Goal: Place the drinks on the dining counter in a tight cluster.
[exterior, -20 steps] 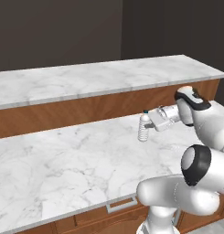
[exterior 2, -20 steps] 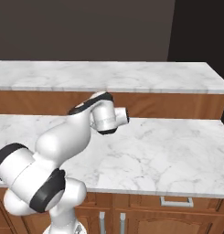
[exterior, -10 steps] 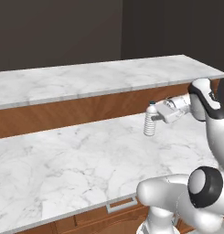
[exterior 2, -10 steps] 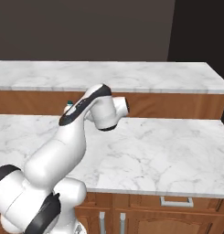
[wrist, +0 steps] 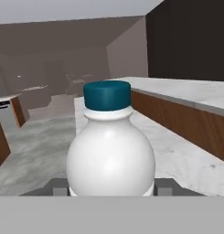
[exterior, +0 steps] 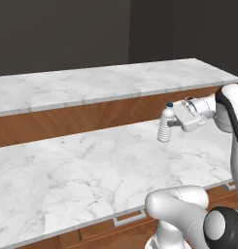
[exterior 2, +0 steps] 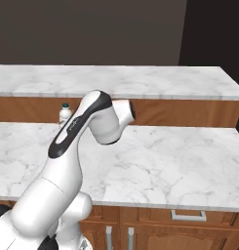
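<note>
bottle (exterior: 165,127): small, white-looking ribbed body, dark teal cap; held off the lower bench, above its back edge toward the right end; also seen past the arm in right base view (exterior 2: 65,114) and close up in hand view (wrist: 110,155)
bottle axis: long axis upright, cap up, no clear tilt
gripper (exterior: 175,122): reaches in sideways from the right, level with the bottle's upper body
fingers (wrist: 164,186): partly apart, closed onto the bottle's sides, one grey tip each side of its belly in hand view
lower bench (exterior: 81,175): white marble, grey veins; broad bare top to the left and front of the bottle; front edge runs over drawers with silver handles (exterior 2: 189,215)
dining counter (exterior: 106,82): upper marble slab behind the lower bench, higher step; front edge just behind and above the bottle; top bare from left end to right corner
wood panel (exterior: 81,119): brown upright face between the two marble tops, right behind the bottle, not touching it as far as visible
right end: upper slab's right corner near the arm's elbow; dark wall behind
room to move: open along the back edge to the left; tight to the rear, where panel and slab edge stand
bottle underside: no visible shadow on marble below it; gap to the top hard to judge
</note>
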